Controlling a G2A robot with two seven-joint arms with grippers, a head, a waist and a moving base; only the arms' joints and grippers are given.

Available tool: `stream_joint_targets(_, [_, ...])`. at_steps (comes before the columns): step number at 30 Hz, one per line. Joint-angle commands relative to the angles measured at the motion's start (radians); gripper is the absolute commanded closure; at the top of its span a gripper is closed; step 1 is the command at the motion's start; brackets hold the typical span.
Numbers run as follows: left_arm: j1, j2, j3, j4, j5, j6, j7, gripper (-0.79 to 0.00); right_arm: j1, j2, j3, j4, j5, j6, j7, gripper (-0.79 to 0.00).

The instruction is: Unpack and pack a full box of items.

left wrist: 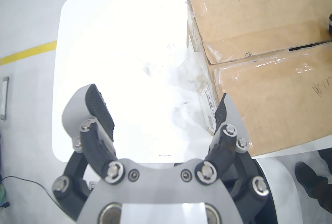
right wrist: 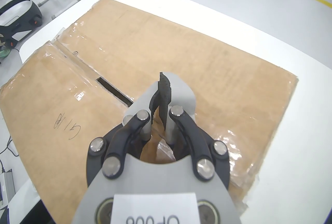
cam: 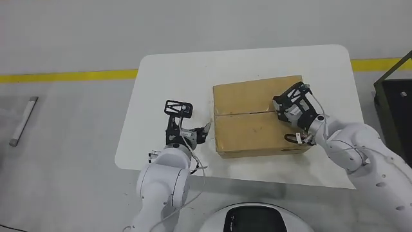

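Right of a grey bar (cam: 22,121) on the floor, the left gripper (left wrist: 158,91) is spread wide just beside the closed brown box (cam: 257,116) on the white table (cam: 180,77), and the right gripper (right wrist: 163,85), pressed together, is over its shut flaps.

one box (cam: 257,116), one table (cam: 167,80), one left tool (left wrist: 158,95), one right tool (right wrist: 163,87)

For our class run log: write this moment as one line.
box: closed, on table | left gripper: open, beside box | right gripper: shut, over box seam
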Motion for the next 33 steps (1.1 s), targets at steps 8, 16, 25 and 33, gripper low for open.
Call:
stream_joint_targets(8, [0.002,0.007,-0.009,0.083,0.135,-0.014,0.131,-0.785,0.001,-0.004,0.005,0.005,0.001,-0.009,0.012,0.000])
stream_joint_targets(16, [-0.023,0.006,0.030,0.255,0.266,-0.003,0.222,-0.785,0.002,-0.007,0.009,0.012,-0.010,-0.012,0.022,0.000])
stream_joint_targets(25, [-0.041,-0.001,0.062,0.332,0.239,-0.056,0.243,-0.785,0.012,-0.012,0.012,0.026,-0.015,-0.014,0.026,0.000])
stream_joint_targets(33, [-0.007,0.006,0.046,0.301,0.229,-0.149,0.257,-0.785,0.019,-0.017,0.007,0.037,-0.020,-0.004,0.030,0.000])
